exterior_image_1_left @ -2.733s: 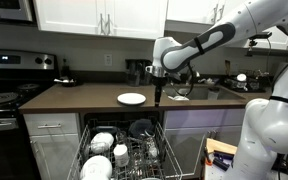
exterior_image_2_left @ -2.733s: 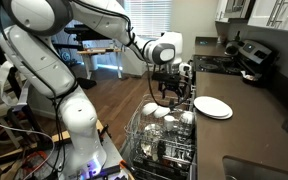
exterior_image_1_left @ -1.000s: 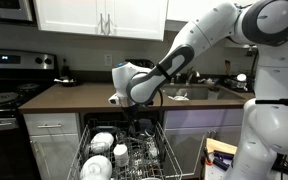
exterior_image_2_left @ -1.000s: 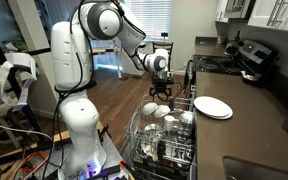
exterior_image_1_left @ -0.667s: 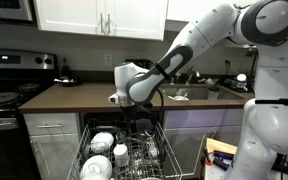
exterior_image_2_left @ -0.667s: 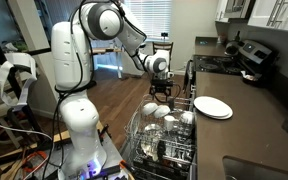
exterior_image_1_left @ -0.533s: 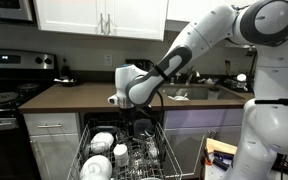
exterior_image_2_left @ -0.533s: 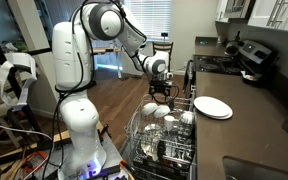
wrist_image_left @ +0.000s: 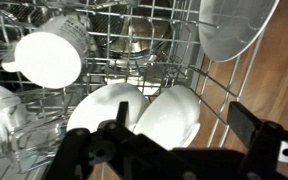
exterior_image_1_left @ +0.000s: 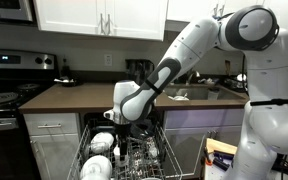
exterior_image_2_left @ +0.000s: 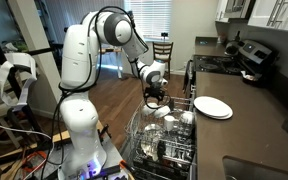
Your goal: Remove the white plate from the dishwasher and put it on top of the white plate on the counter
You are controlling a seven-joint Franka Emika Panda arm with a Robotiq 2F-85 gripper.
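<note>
Counter (exterior_image_2_left: 252, 135) fills the right side, with a flat plate (exterior_image_2_left: 212, 107) on it. Dishwasher (exterior_image_1_left: 162, 150) is open at the bottom middle, full of dishes. White plate (wrist_image_left: 176, 105), I think, stands on edge in the lower middle, right under the gripper (wrist_image_left: 179, 126). The jaws are spread wide and hold nothing. Another dish (wrist_image_left: 104, 110) and wires (wrist_image_left: 212, 82) crowd it.

Glossy white crockery is shining inside a pale, coated-wire dishwasher rack (wrist_image_left: 134, 70).
The white plate (wrist_image_left: 239, 25) at the rack's edge is showing a smooth, glossy glaze, as are the cups (wrist_image_left: 49, 55) and bowls (wrist_image_left: 169, 115); the gripper (wrist_image_left: 176, 122) is looking matt black; the counter (exterior_image_1_left: 74, 97) is appearing smooth dark brown, and the floor (exterior_image_2_left: 114, 110) is gleaming as polished wood.
</note>
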